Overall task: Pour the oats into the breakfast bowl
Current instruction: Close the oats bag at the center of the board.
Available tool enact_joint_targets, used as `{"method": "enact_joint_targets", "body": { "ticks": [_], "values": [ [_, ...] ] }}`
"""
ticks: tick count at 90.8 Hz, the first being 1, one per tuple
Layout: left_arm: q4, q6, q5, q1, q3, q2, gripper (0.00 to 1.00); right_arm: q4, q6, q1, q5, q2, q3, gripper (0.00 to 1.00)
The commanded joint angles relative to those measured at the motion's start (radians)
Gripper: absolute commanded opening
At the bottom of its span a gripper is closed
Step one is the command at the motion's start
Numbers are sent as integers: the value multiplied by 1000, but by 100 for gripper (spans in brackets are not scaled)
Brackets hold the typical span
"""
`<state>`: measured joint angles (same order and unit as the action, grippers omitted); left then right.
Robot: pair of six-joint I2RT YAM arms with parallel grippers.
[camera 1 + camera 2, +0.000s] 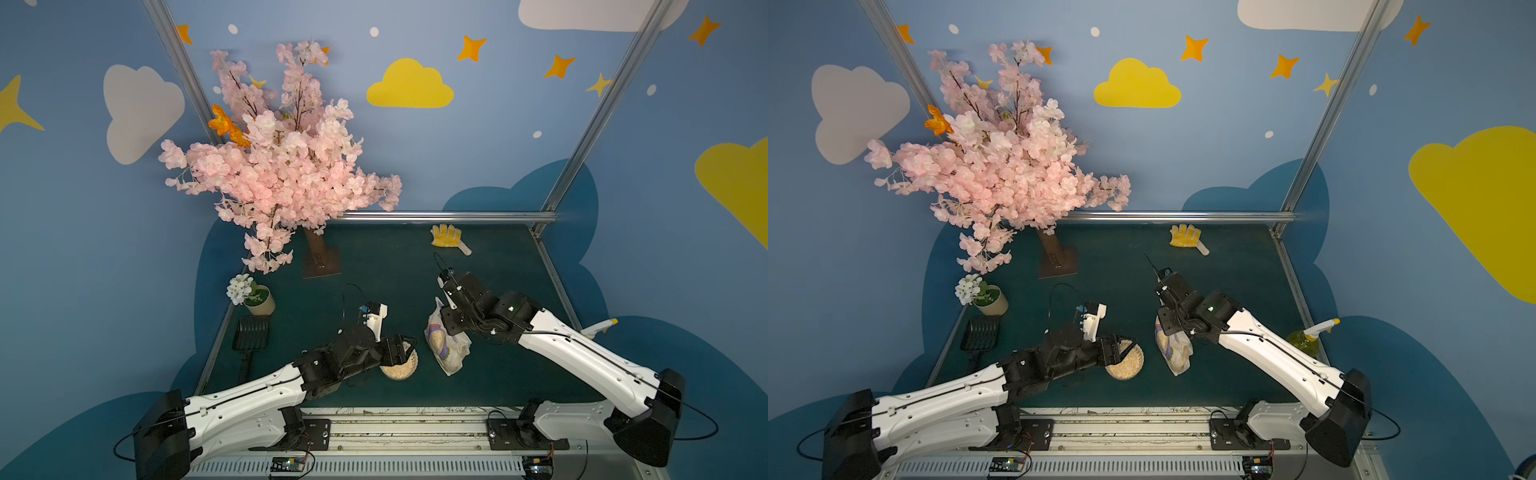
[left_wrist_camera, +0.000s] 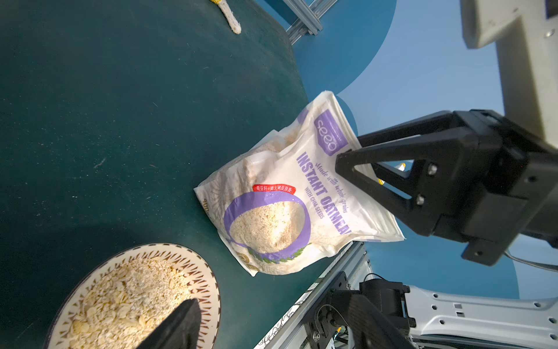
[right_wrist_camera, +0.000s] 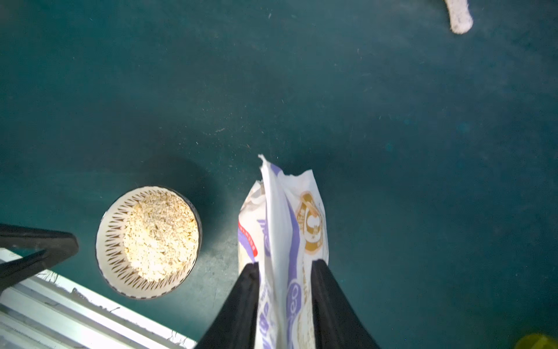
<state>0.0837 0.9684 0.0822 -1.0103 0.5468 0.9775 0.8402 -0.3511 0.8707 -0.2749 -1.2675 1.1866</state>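
Note:
The oats bag (image 1: 446, 349) (image 2: 287, 211), white with purple print, stands leaning on the green mat just right of the breakfast bowl (image 1: 411, 370) (image 3: 111, 241). The patterned bowl holds a heap of pale oat flakes (image 3: 160, 235). My right gripper (image 3: 285, 264) (image 1: 451, 324) is at the bag's top. Its fingers are parted on either side of the bag and do not pinch the top seam. My left gripper (image 2: 268, 302) (image 1: 405, 347) is open wide at the bowl. One finger (image 2: 175, 326) hangs over the oats in the bowl, the other is off toward the front rail.
A yellow glove (image 1: 446, 237) lies at the back right. The pink blossom tree (image 1: 282, 166) stands on its base (image 1: 320, 259) at the back left, with a small flower pot (image 1: 259, 301) and a black scoop (image 1: 250, 332) along the left edge. A spray bottle (image 1: 1308, 336) is by the right edge.

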Motion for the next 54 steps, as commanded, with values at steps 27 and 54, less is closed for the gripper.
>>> {"method": "enact_joint_targets", "body": {
  "ticks": [27,54],
  "values": [
    [-7,-14,16,-1,-14,-29,81,-8,20,-15,-34,-89,90,0],
    [-5,-23,21,0,-15,-32,81,-151,4,-33,-21,-27,18,29]
  ]
}}
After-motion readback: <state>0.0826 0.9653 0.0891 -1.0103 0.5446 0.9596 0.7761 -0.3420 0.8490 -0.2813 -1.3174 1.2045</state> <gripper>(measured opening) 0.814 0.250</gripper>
